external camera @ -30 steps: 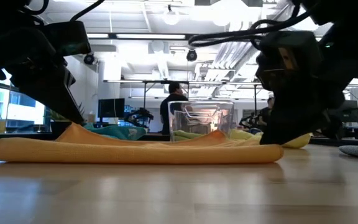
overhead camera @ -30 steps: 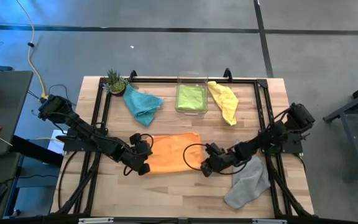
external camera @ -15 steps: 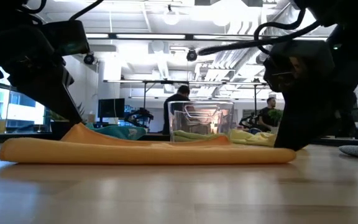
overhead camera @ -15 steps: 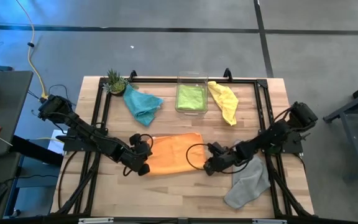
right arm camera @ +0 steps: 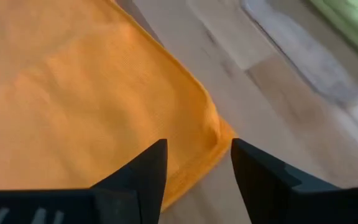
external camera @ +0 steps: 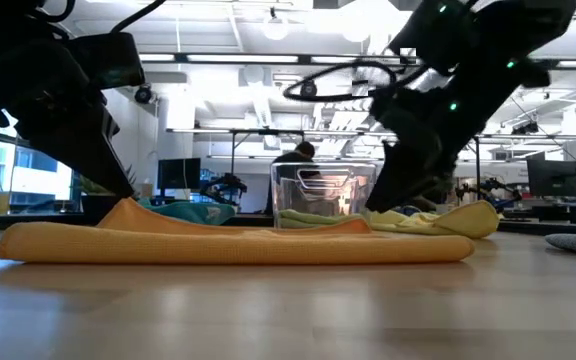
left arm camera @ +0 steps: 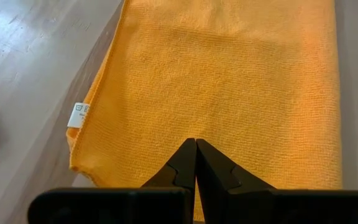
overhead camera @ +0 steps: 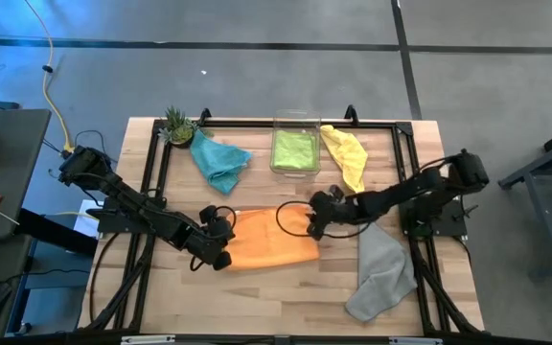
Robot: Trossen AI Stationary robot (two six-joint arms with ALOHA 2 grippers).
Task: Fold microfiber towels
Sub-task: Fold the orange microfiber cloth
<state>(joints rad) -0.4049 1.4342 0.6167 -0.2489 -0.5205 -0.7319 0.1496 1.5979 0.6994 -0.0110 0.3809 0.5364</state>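
Note:
The orange towel (overhead camera: 271, 238) lies folded flat at the table's middle. My left gripper (overhead camera: 220, 251) is shut at the towel's left end (left arm camera: 196, 144). My right gripper (overhead camera: 314, 222) stands open just over the towel's far right corner (right arm camera: 219, 134), one finger on each side of that edge, with nothing between them. The teal towel (overhead camera: 220, 161), the yellow towel (overhead camera: 345, 158) and the grey towel (overhead camera: 383, 273) lie crumpled on the table. The lime green towel (overhead camera: 294, 149) lies folded inside the clear bin. My left gripper has its shut fingertips on the orange towel near the left end (left arm camera: 185, 134), slanting down from the table's left. In the low view the cloth rises to a small peak (external camera: 123, 203) at the fingertips. The rest of the towel lies flat on the table.
The clear bin (overhead camera: 295, 125) stands at the far middle, and a small potted plant (overhead camera: 177, 125) at the far left corner. A black frame rail (overhead camera: 257, 123) runs along the table's edges. Bare wood lies along the near edge.
My right gripper has opened and let go of the orange towel's near right corner. It has then swung toward the far edge to the far right corner, rolling as it went. The towel's right end has slid slightly rightward and lies flat.

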